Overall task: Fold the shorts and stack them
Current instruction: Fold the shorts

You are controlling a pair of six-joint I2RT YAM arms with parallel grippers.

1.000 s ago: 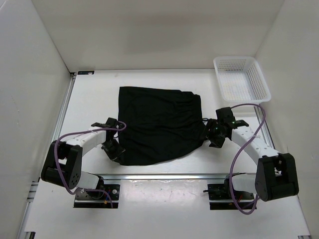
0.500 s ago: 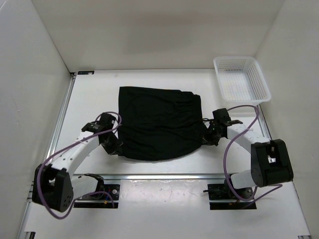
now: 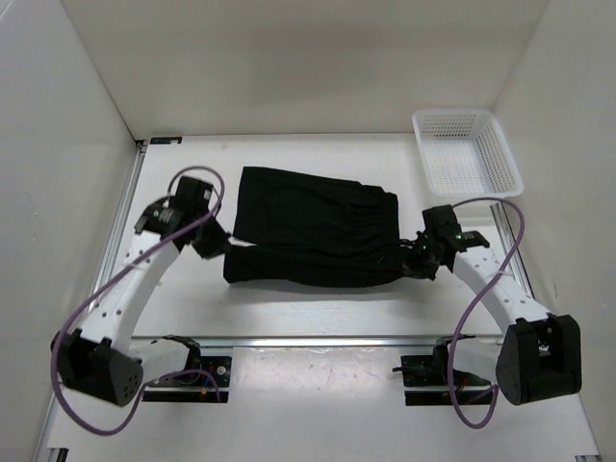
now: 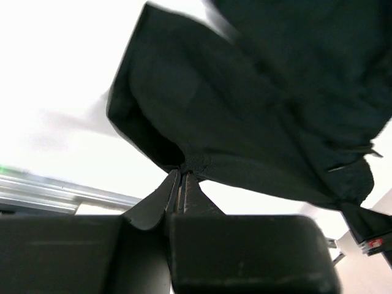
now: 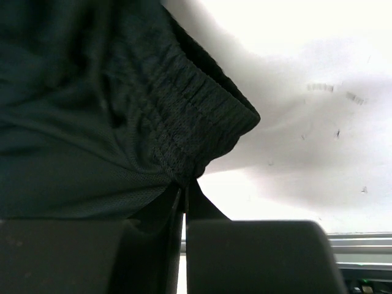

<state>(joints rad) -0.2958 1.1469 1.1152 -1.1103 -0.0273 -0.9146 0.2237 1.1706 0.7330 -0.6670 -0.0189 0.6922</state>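
Top external view: the black shorts (image 3: 318, 217) lie across the middle of the white table (image 3: 318, 310), stretched sideways between the two arms. Their far part rests flat. Along the near side the cloth is doubled into a long roll running from one gripper to the other.

The left gripper (image 3: 218, 245) is at the left end of that roll and the right gripper (image 3: 414, 264) is at the right end. Each touches the fabric. A white plastic basket (image 3: 468, 114) sits at the far right corner of the table, well apart from the shorts.

From the left wrist camera, the left gripper (image 4: 180, 176) has its fingers pressed together on a small pinch of the shorts (image 4: 257, 104). The cloth hangs and spreads away from that point, with the table bright behind it.

From the right wrist camera, the right gripper (image 5: 184, 191) is likewise clamped tight on the shorts (image 5: 79, 98). It grips just under the ribbed elastic waistband (image 5: 202, 116), which curls over above the fingertips. A soft shadow falls on the table beside it.
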